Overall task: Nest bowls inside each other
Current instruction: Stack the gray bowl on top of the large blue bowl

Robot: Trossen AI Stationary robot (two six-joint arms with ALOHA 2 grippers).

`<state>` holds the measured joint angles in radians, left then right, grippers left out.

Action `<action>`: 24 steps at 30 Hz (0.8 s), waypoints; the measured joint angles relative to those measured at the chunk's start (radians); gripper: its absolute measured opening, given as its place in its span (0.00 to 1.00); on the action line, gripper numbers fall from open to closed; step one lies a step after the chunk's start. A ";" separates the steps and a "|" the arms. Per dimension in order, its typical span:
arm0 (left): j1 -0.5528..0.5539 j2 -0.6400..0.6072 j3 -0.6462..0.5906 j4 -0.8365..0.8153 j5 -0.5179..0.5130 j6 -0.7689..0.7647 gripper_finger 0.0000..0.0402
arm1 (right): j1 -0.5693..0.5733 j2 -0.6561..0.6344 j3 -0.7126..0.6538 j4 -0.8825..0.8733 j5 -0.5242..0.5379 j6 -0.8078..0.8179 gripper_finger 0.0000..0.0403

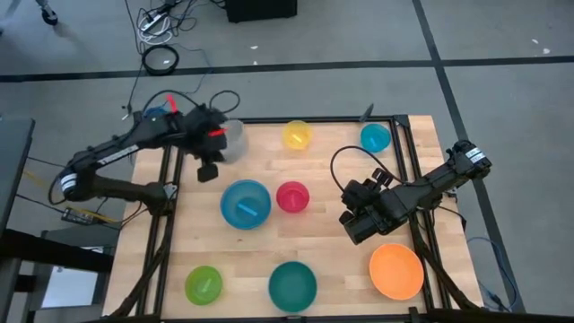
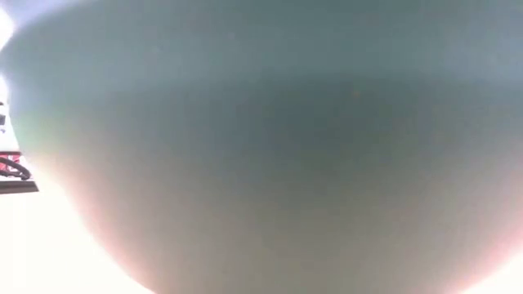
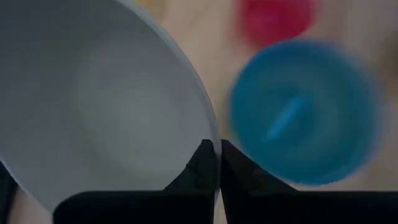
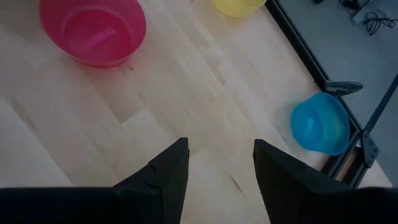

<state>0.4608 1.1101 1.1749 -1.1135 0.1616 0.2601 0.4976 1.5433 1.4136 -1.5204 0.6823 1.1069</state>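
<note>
Pinching the rim of the white bowl, the left gripper sits at the far left corner of the tabletop, its fingers pressed together with the bowl's thin edge between them. Just beside that bowl, nearer the middle, lies the blue bowl, with the pink-red bowl right next to it. The yellow bowl and the cyan bowl stand along the far edge. The right gripper hangs over bare wood with its fingers partly open and nothing between them, the orange bowl just beside it toward the near edge. The lime green bowl and the teal bowl sit along the near edge, well apart from both grippers.
</note>
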 joint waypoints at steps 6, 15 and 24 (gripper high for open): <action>-0.285 0.005 0.024 0.113 -0.012 -0.183 0.03 | 0.000 0.000 0.000 0.000 0.000 0.000 0.41; -0.562 0.092 0.025 0.161 -0.177 -0.434 0.03 | 0.012 0.000 0.000 -0.001 0.000 0.000 0.41; -0.654 0.254 0.024 0.159 -0.200 -0.505 0.03 | 0.054 0.000 0.000 -0.006 0.000 0.046 0.41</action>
<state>-0.1930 1.3644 1.1994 -0.9545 -0.0387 -0.2445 0.5516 1.5433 1.4136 -1.5266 0.6818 1.1524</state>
